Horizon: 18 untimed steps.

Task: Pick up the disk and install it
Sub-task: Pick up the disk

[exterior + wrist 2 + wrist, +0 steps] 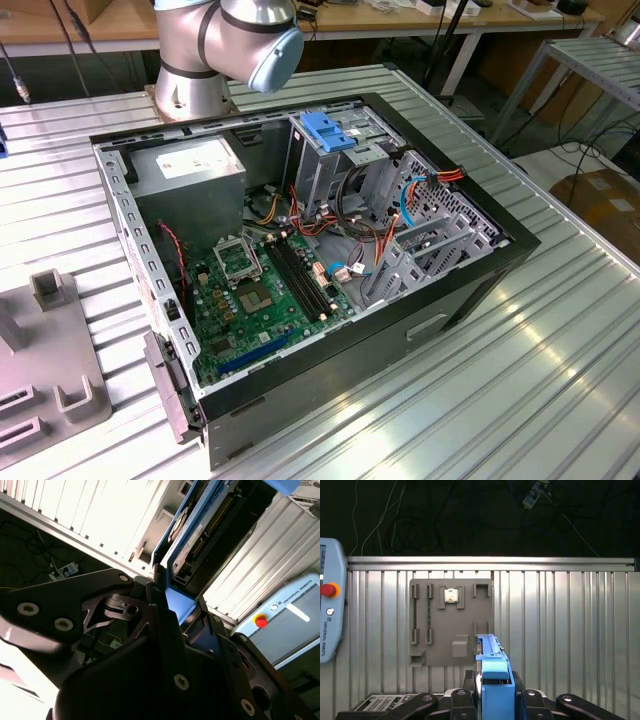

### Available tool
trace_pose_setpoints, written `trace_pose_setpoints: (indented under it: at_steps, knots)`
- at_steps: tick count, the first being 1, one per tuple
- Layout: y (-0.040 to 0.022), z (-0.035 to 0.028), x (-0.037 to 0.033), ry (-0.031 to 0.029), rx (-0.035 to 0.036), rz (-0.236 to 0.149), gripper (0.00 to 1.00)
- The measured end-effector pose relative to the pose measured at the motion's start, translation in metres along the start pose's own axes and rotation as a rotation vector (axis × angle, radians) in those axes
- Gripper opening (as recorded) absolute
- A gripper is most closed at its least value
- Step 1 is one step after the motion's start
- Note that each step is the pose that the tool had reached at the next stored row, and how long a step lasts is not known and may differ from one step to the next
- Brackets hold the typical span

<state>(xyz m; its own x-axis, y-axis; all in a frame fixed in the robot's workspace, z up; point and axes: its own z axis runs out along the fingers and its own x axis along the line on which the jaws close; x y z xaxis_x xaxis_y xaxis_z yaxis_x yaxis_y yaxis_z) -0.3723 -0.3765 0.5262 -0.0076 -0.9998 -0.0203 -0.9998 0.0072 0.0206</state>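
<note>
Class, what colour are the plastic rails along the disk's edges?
Blue; the first wrist view shows the disk best.

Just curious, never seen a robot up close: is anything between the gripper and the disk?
Nothing visible does. In the first wrist view the gripper is shut on the disk, whose blue-railed edge sticks out of its grip.

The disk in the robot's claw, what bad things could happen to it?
1. The gripper holds the disk on edge over the metal table; it might slip and fall.
2. Loose cables lie beside the drive cage in the computer case; the disk could snag on them.
</note>
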Motion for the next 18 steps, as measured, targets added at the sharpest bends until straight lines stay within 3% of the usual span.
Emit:
trace_pose_setpoints:
  at_steps: [11, 18]
  knots:
    - [-0.0222, -0.0005, -0.0002, 0.0, 0.0, 0.0, 0.37]
    - [-0.0425, -0.0008, -0.0003, -0.0001, 0.0001, 0.0, 0.37]
